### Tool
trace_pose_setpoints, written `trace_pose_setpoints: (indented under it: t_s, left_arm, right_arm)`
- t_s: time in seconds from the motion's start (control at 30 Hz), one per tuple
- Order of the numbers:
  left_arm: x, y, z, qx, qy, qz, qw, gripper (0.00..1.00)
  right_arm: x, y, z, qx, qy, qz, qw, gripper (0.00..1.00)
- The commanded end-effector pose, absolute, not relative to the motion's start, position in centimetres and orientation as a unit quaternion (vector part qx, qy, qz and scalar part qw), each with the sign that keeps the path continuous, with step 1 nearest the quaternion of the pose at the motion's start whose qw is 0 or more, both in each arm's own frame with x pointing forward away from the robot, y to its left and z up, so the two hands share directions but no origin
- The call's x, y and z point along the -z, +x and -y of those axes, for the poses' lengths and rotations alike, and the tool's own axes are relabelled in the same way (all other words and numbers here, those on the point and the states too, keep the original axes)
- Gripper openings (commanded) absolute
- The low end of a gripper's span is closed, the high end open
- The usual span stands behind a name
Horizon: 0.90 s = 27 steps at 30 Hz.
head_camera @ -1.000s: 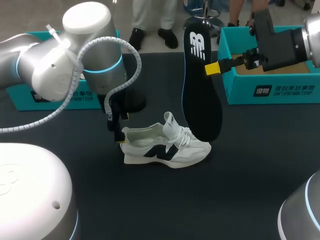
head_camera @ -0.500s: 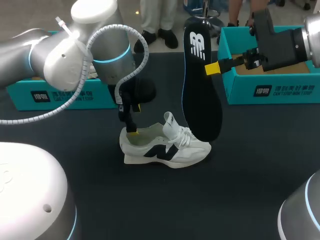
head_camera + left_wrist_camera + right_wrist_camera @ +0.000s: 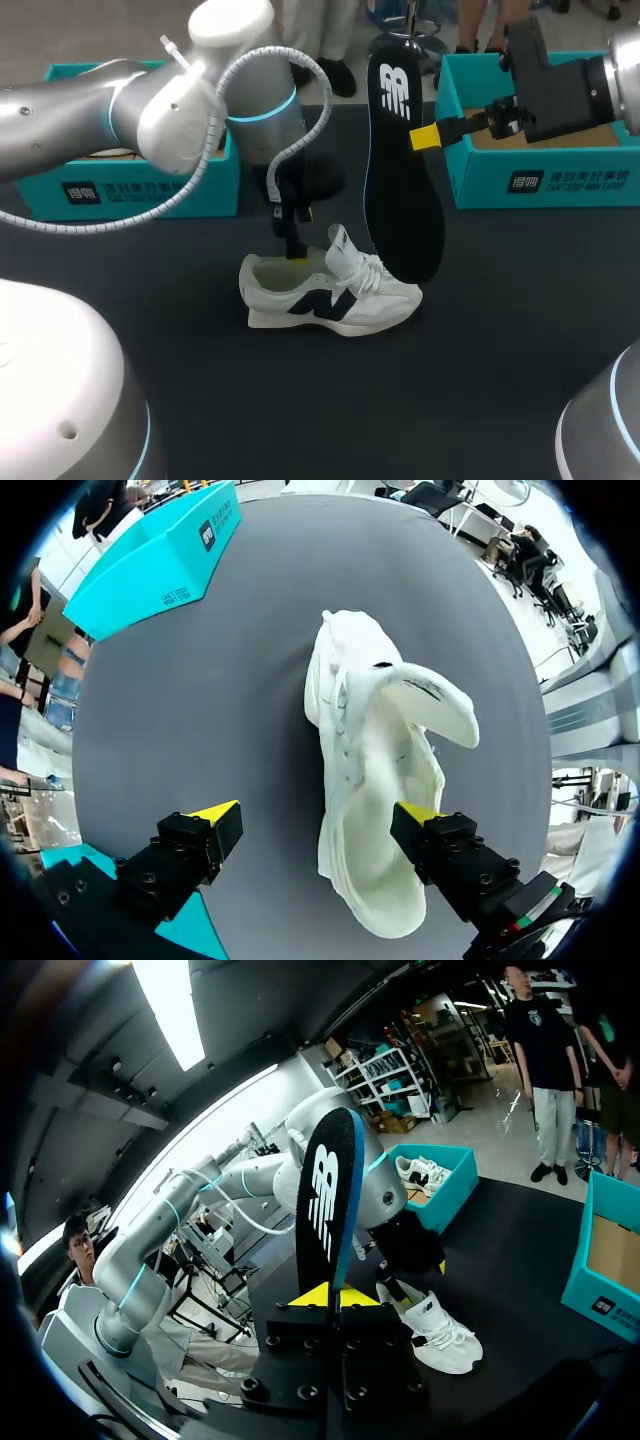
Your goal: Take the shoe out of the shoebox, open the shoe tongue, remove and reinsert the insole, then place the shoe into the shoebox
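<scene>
Midway across the dark table (image 3: 480,380), the white shoe (image 3: 330,290) stands on its sole outside the teal shoeboxes (image 3: 520,185). From above, the left gripper (image 3: 318,815) hangs at the middle of the shoe's opening. Only its wrist view shows the fingers spread wide, one over the collar, one over bare tabletop (the tongue (image 3: 430,700) stands lifted). The right gripper (image 3: 425,137) clamps the black insole (image 3: 400,160) upright in the air, and the right wrist view shows a yellow tip on each face.

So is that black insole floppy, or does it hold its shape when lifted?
Probably fairly stiff: the insole stands upright and nearly straight, though the right jaws pinch only one edge. It is likely light too, being thin and held by so small a pinch. It might twist if bumped against the shoe.
</scene>
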State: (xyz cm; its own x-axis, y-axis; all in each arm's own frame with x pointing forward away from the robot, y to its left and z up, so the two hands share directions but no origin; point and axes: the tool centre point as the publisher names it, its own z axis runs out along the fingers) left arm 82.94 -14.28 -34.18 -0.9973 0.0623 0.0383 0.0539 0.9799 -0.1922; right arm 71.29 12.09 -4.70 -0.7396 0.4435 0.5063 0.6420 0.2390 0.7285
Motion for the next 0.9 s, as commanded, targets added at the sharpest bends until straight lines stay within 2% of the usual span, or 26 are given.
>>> trace_pose_setpoints:
  t_s: [0.03,0.53,0.73,0.77,0.8,0.83,0.87,0.9]
  left_arm:
    - [35.4,83.7,15.6,-0.091,-0.031,0.995,0.035,1.00]
    - [37.1,83.0,16.6,-0.098,-0.032,0.993,0.064,1.00]
    - [37.7,82.6,16.9,-0.099,-0.029,0.992,0.076,0.87]
    - [37.7,82.6,17.0,-0.099,-0.029,0.992,0.076,0.81]
    - [37.7,82.6,17.0,-0.099,-0.027,0.992,0.076,0.68]
    - [37.7,82.6,17.0,-0.099,-0.026,0.992,0.076,0.49]
    - [37.7,82.6,17.0,-0.099,-0.025,0.992,0.076,0.43]
    - [37.7,82.6,17.0,-0.099,-0.025,0.992,0.075,0.21]
  right_arm:
    - [4.8,71.5,-12.3,0.509,-0.348,0.781,0.098,0.00]
    - [4.8,71.5,-12.3,0.509,-0.348,0.781,0.098,0.00]
    - [4.8,71.5,-12.3,0.509,-0.348,0.781,0.098,0.00]
    - [4.8,71.5,-12.3,0.509,-0.348,0.781,0.098,0.00]
    - [4.8,71.5,-12.3,0.509,-0.348,0.781,0.098,0.00]
    - [4.8,71.5,-12.3,0.509,-0.348,0.781,0.098,0.00]
    - [4.8,71.5,-12.3,0.509,-0.348,0.781,0.098,0.00]
    - [4.8,71.5,-12.3,0.509,-0.348,0.781,0.098,0.00]
